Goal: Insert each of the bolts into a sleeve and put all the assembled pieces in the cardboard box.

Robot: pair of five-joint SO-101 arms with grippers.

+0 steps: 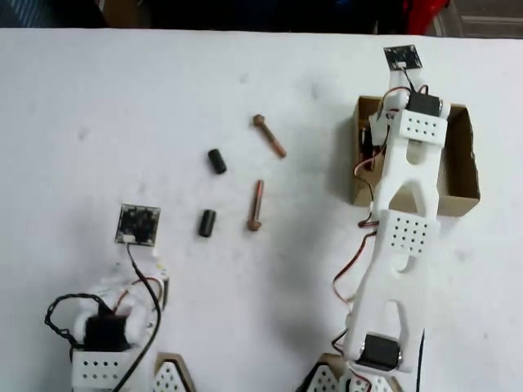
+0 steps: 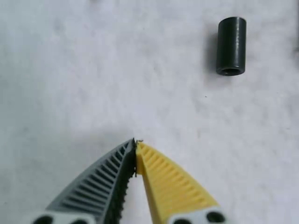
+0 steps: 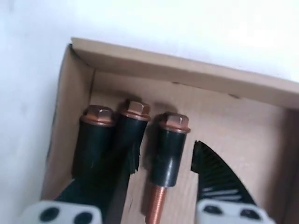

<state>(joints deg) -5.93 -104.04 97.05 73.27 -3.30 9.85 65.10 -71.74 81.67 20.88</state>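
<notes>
Saw R gripper [image 3: 164,151] spread wide over cardboard box [image 1: 459,167] at 2 o'clock, 3 assembled pieces [image 3: 96,137] inside. Saw L gripper [image 2: 136,145] pinched closed, empty, at 7 o'clock. Found 2 bolts [image 1: 270,135], 2 sleeves [image 1: 216,161] loose at centre.

White table [image 1: 122,98]; red object [image 1: 425,12] beyond far edge.
</notes>
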